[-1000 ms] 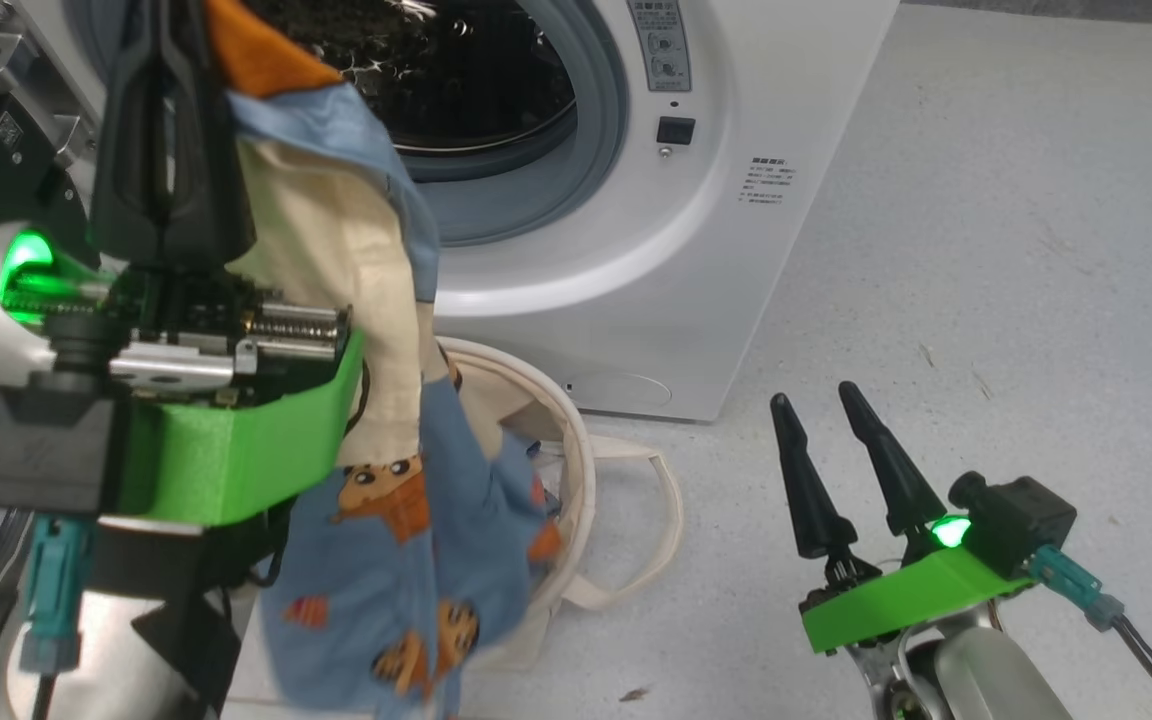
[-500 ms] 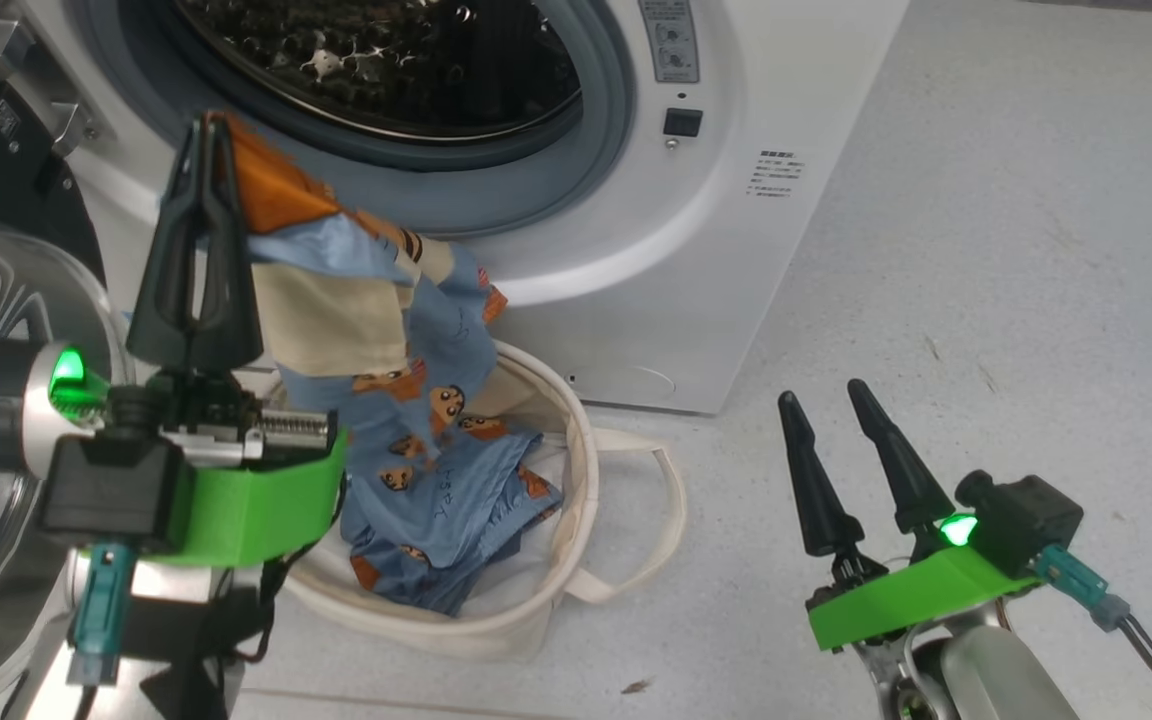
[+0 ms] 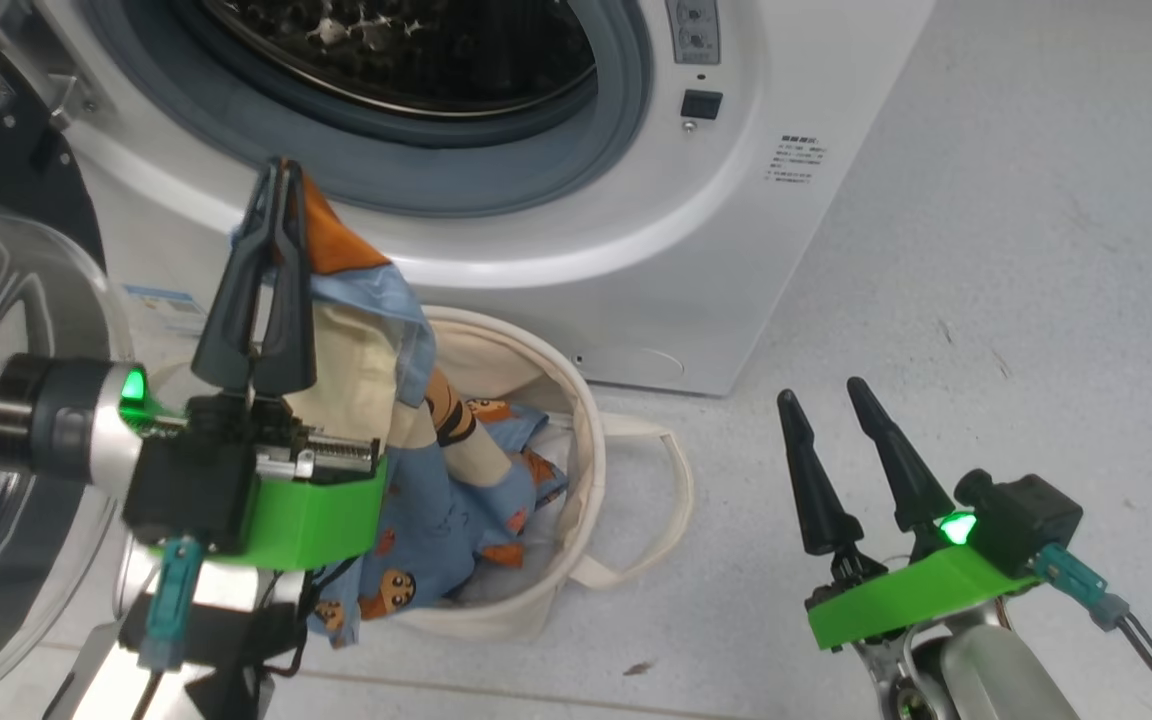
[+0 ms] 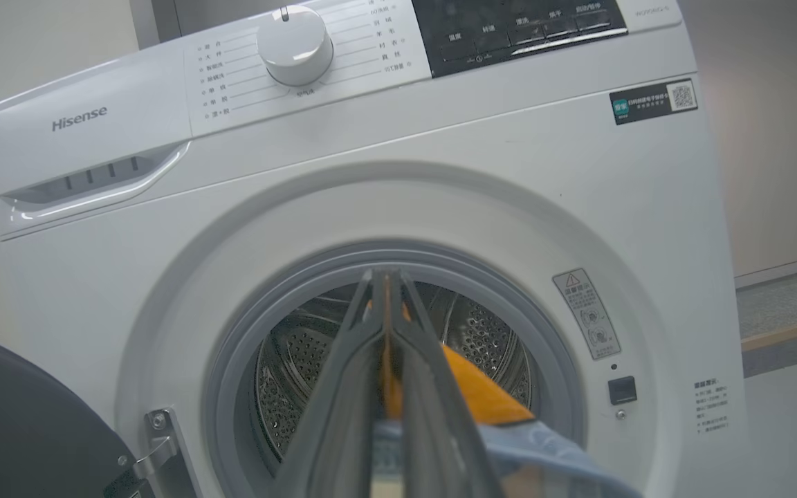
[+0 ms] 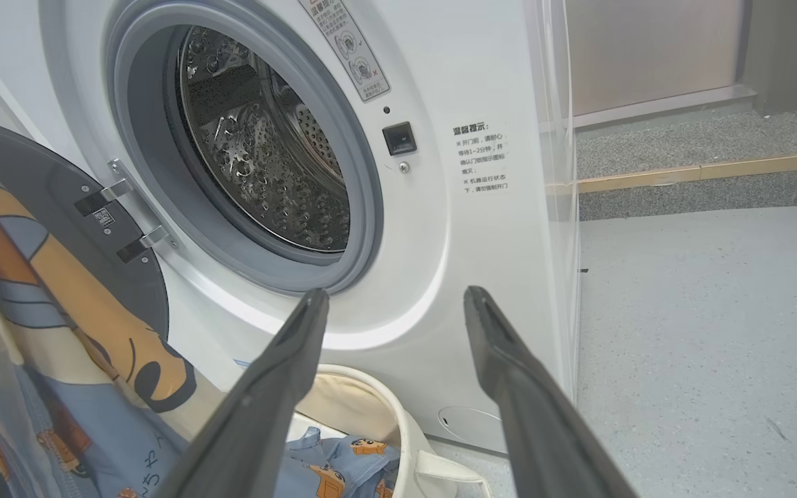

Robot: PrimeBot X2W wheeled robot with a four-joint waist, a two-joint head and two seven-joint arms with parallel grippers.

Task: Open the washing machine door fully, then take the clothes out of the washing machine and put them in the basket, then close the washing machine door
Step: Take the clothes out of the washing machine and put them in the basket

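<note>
**Clothes hung over the basket from the left gripper**

The clothes (image 3: 436, 500) are pinched at 1 orange corner in the closed jaws of the left gripper (image 3: 279, 170), the nearer arm. Their long axis is hung vertically, and their lower end is laid in the basket (image 3: 591, 440) directly beneath. The right gripper (image 3: 821, 395) is held well apart, spread wide and empty. Counted: 1 bundle, 1 basket, 1 washing machine door (image 3: 26, 300), swung open.
</note>
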